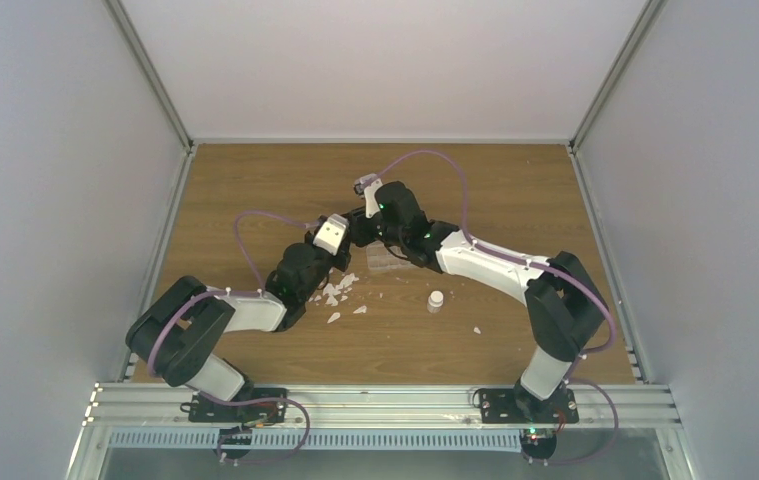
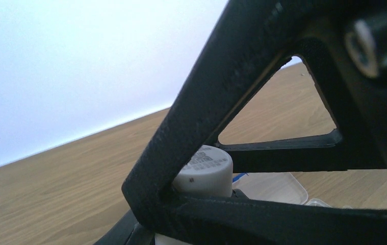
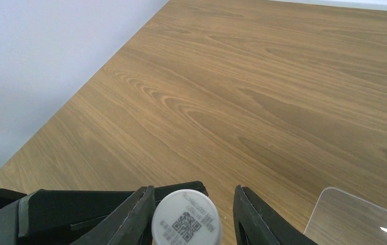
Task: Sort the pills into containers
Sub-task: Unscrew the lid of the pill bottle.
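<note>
organiser box (image 3: 354, 217): cut by frame corner | vial (image 3: 186, 222): body below edge | pills: too small

Brown wooden table (image 1: 255, 180): warm mid-brown w/ darker wavy grain, oval swirls. Plain enclosure walls (image 1: 55, 150): pale grey-white, no pattern. White plastic vial (image 3: 186, 221): off-white cap w/ black QR code + tiny grey print. Right gripper (image 3: 194, 196): matte black. Flat clear plastic organiser box (image 3: 349, 219): colourless, see-thru, blue bit at edge. Irregular white flakes (image 1: 340, 292): bright white vs brown. Thin lilac cables (image 1: 445, 165) on blk-&-white robot arms (image 1: 485, 262); small green lights.
</note>
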Robot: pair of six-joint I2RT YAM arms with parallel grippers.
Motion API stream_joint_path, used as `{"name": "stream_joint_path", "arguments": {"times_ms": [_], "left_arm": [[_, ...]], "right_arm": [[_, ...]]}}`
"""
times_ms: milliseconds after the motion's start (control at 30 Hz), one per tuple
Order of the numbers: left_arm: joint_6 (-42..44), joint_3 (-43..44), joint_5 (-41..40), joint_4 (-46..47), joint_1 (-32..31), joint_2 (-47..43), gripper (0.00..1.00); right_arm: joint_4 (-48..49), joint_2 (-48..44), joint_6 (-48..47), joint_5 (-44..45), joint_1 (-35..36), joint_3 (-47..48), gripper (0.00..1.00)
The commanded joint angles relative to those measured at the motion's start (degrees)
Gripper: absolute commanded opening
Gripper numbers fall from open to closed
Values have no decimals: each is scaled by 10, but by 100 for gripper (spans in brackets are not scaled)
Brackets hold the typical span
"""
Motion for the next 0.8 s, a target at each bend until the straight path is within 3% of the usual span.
{"name": "stream_joint_path", "arguments": {"times_ms": [0,300,533,767], "left_arm": [[-3,8,-11,51,-4,-3,66],[15,-7,19,60,-2,-13,67],[11,-41,153,72,47,-43,67],[29,-54,291,50,89,-73,67]], "right_arm": [[23,-4,6,8,9,2,92],[47,-26,-20,8,8,-25,71],[87,-63,-90,-26,6,-66,37],[116,-99,-184,-142,-15,-108,36]]}}
